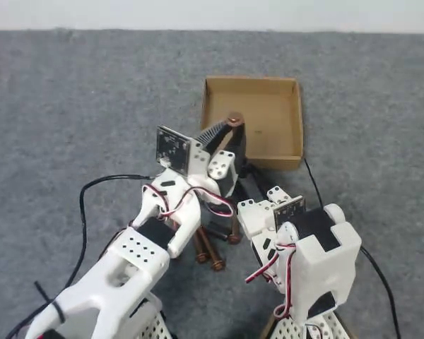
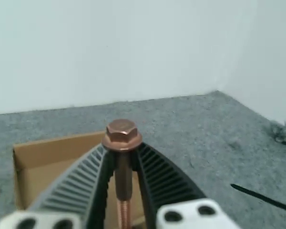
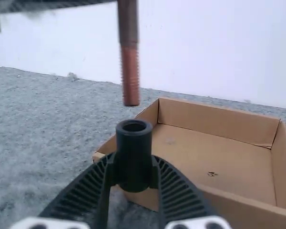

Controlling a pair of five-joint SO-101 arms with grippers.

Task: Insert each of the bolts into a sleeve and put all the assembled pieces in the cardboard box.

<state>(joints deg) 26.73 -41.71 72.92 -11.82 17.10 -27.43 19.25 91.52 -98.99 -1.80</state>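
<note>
In the high view, a bolt (image 1: 234,121) is being held upright by the left claw (image 1: 228,131), with its copper head sitting just above the closed fingertips, and it is being seen against the left part of the box (image 1: 283,95). The box is lying open on the carpet (image 1: 92,92), beyond both arms. The right arm (image 1: 318,247) is being kept low beside the left arm (image 1: 148,240), and its front end is being hidden under the left wrist. Loose bolts (image 1: 210,253) are lying on the carpet between the two arms. In the left wrist view, the bolt (image 2: 122,135) is being gripped just under its hexagonal head by the ribbed fingers (image 2: 159,179) of the left claw (image 2: 122,153). Its shank is running down between them. The box (image 2: 38,152) is being seen behind the claw, on the carpet (image 2: 205,129). In the right wrist view, a black sleeve (image 3: 133,143) is being clamped upright by the right claw (image 3: 133,166), with its opening facing up. The bolt (image 3: 128,62) is hanging above it, roughly in line, and its threaded tip is being kept just above the opening, apart from it. The box (image 3: 219,124) is lying just behind the sleeve.
</note>
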